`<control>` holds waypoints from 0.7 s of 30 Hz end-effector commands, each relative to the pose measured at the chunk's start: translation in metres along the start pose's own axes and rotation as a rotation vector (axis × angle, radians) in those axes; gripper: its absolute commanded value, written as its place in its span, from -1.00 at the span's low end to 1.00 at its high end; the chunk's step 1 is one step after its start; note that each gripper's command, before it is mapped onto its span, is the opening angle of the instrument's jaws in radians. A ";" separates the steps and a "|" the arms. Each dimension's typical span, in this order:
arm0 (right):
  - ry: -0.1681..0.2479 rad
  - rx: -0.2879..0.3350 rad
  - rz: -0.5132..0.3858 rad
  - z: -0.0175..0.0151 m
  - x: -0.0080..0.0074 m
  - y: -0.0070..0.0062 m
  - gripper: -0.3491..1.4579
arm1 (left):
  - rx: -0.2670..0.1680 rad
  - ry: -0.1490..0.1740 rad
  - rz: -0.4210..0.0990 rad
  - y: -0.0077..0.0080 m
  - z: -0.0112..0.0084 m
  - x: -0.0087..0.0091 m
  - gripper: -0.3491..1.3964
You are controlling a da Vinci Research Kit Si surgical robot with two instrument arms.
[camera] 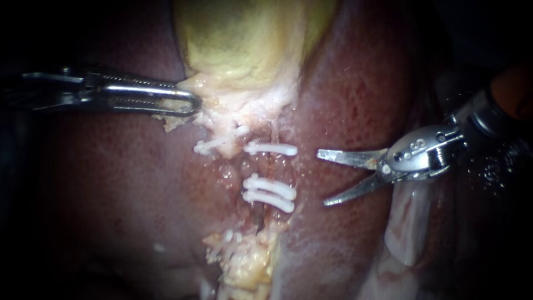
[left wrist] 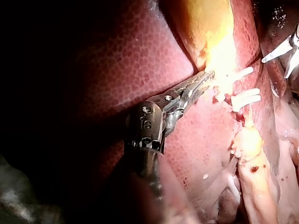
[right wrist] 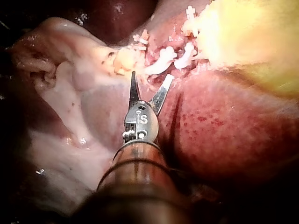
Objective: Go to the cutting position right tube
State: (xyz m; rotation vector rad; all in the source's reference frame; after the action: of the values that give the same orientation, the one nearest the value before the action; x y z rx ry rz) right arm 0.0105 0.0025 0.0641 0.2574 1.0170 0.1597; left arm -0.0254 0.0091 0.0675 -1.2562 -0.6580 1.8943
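In the endoscope view the right tube (camera: 265, 166), a short reddish strand, is seen at centre, crossed by white plastic clips (camera: 272, 148): one toward twelve o'clock, a pair toward six. The right instrument (camera: 322, 178), a slender steel shaft ending in two blades, is placed at three o'clock of the tube, its blades spread wide with nothing between them, clear of the clip ends. The left instrument (camera: 191, 104), with long slotted steel jaws, is closed on the pale fringe of the yellow-green gallbladder (camera: 244, 44) at ten o'clock. Should the blades be advanced off-line, a clip could be struck or dislodged, or the dark red liver (camera: 355, 111) beside the tube nicked.
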 end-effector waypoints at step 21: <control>0.015 0.045 0.028 0.0011 0.0008 -0.0002 0.84 | 0.019 0.026 -0.015 0.0016 -0.0083 0.0039 -1.00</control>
State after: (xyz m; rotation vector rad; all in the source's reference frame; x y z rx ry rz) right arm 0.0122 0.0023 0.0640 0.3325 1.0310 0.1764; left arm -0.0191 0.0115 0.0610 -1.2588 -0.6329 1.8645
